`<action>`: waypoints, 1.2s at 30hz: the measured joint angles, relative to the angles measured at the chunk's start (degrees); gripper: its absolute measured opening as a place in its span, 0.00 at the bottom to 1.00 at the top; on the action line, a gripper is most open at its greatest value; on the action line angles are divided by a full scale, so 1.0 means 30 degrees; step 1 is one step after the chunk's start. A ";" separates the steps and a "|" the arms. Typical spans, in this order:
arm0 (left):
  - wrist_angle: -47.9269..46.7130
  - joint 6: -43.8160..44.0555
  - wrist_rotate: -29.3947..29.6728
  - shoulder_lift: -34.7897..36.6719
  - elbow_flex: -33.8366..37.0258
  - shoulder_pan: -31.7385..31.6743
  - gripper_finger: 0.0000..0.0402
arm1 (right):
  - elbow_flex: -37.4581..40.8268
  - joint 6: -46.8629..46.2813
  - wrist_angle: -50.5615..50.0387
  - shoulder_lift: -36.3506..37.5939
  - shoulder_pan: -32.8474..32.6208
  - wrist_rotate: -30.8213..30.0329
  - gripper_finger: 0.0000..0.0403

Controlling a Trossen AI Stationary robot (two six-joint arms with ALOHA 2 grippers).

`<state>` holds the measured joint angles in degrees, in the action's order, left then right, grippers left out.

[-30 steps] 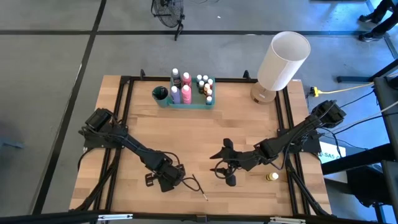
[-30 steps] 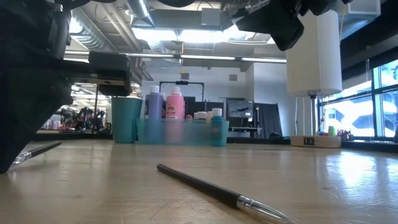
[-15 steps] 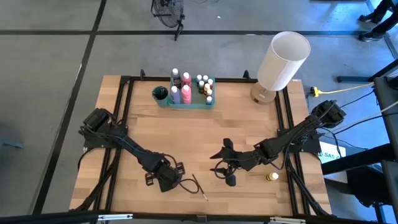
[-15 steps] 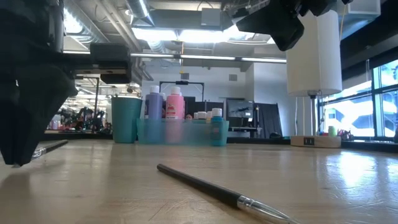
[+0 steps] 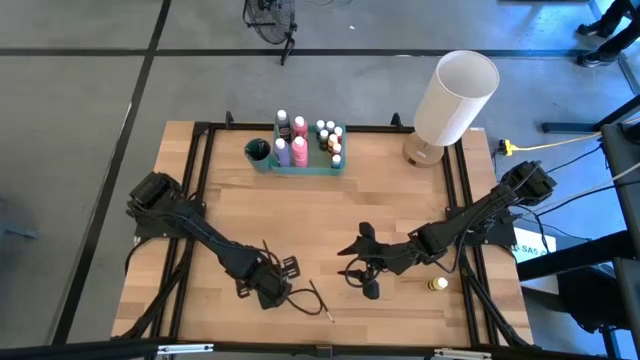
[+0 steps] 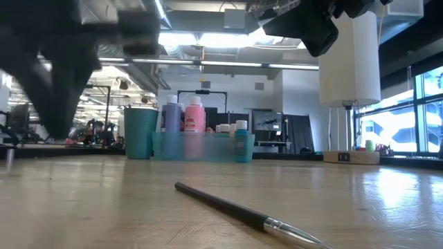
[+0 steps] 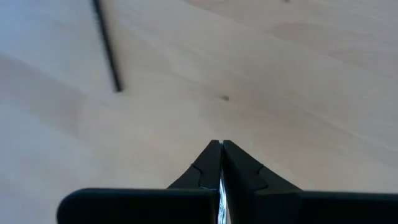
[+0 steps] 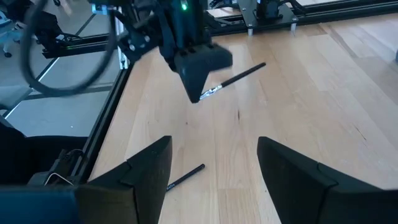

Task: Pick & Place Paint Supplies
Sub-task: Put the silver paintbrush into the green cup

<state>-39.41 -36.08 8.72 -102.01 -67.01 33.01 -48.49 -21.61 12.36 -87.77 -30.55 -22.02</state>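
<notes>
- My right gripper (image 8: 214, 168) hangs with its two dark fingers spread wide over the pale wooden table (image 8: 298, 81).
- My left gripper (image 8: 198, 94) pinches a thin dark paintbrush (image 8: 239, 76).
- Another thin dark paintbrush (image 8: 185, 178) lies near my fingers.

Left tool (image 7: 221, 155) pinched closed; right tool (image 8: 214, 163) spread wide.

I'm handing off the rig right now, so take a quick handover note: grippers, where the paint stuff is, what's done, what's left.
Left gripper: shut on a brush, just above the table's front.
Right gripper: open, empty, hovering mid-table.
Done: most bottles stand in the tray at the back.
Left: the held brush, a second brush lying between the arms, and a yellow bottle beside the right arm.
</notes>
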 joint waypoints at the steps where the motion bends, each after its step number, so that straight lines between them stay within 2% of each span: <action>1: -0.0312 0.0102 0.0391 0.0028 -0.0259 0.0011 0.00 | 0.0001 0.0000 0.0000 0.0000 0.0000 0.0000 0.60; 7: -0.1819 0.2946 0.2642 0.0036 -0.2328 -0.0051 0.00 | 0.0001 -0.0004 -0.0044 0.0000 0.0000 0.0007 0.60; 11: -0.2836 0.3341 0.4289 0.0164 -0.3945 -0.0058 0.00 | 0.0001 0.0000 -0.0044 0.0000 0.0000 0.0015 0.60; 17: -0.2653 0.4531 0.6807 0.1953 -0.4900 -0.0340 0.00 | 0.0001 -0.0007 -0.0040 0.0000 0.0000 0.0131 0.60; 21: -0.1946 0.4884 0.7400 0.4104 -0.4900 -0.0811 0.00 | -0.0006 -0.0007 -0.0044 0.0000 0.0000 0.0131 0.60; 28: 0.0796 0.4836 0.7226 0.8237 -0.4589 -0.2135 0.00 | -0.0006 -0.0007 -0.0041 0.0000 0.0005 0.0415 0.60; 36: 0.6543 0.3352 0.6696 1.3263 -0.0829 -0.4741 0.00 | 0.0001 -0.0007 -0.0039 0.0000 -0.0007 0.0576 0.60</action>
<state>-19.78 -26.03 28.80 -62.23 -69.50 18.79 -48.49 -21.63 12.24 -87.77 -30.57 -20.29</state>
